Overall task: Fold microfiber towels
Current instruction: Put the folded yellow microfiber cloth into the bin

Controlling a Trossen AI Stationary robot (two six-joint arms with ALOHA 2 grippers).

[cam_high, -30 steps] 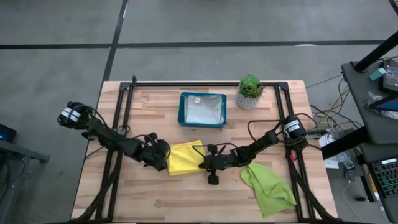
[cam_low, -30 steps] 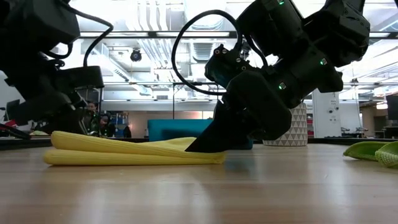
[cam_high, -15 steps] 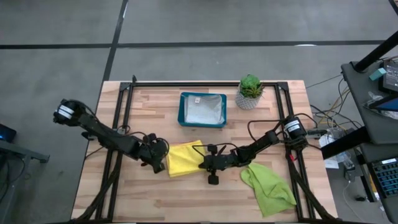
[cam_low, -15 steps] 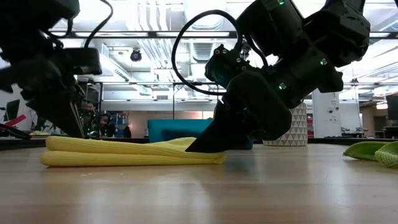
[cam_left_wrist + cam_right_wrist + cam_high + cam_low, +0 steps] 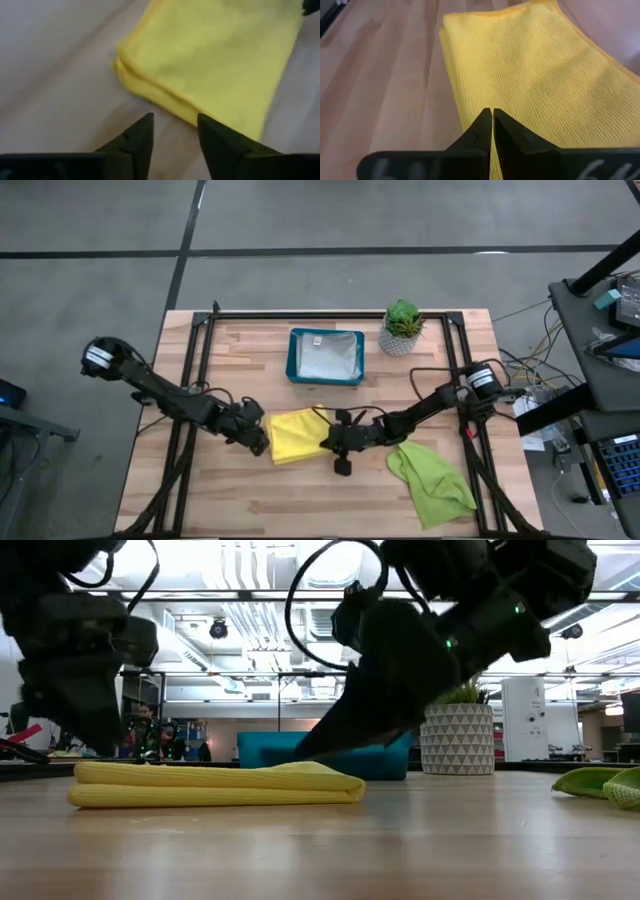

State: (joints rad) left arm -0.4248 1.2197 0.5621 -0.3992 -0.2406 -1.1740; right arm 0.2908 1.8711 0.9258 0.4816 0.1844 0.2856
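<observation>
Even, diffuse overhead light fills the high view; the worktop (image 5: 330, 500) looks bright, and the arms cast only soft, short shadows beneath them. The low view is strongly backlit: ceiling light strips glare white from about ten to two o'clock, so both arms read as near-black silhouettes with little detail, while the worktop surface shows a pale sheen. Its near foreground at six o'clock is soft and out of focus. The left wrist view is blurred all over; the yellow towel (image 5: 215, 65) shows little weave. The right wrist view is sharper, with the weave visible and a dim shadow beneath the dark fingers.
</observation>
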